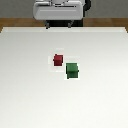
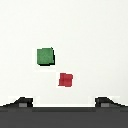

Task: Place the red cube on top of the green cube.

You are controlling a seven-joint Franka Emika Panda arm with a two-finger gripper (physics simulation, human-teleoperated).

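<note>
The red cube [image 1: 58,60] sits on the white table, small and dark red. The green cube [image 1: 72,70], slightly larger and dark green, sits close beside it, nearer the front and toward the exterior view's right; the two stand apart with a small gap. In the wrist view both show from above, the red cube [image 2: 65,79] and the green cube [image 2: 45,56]. My gripper [image 2: 64,102] hangs high above them, open and empty; only its two dark fingertips [image 2: 22,102] show, set wide apart. The gripper itself shows in the exterior view.
The white table [image 1: 30,100] fills most of the exterior view. The robot's grey-white gripper shows at the table's far edge, with brown floor [image 1: 10,22] behind it.
</note>
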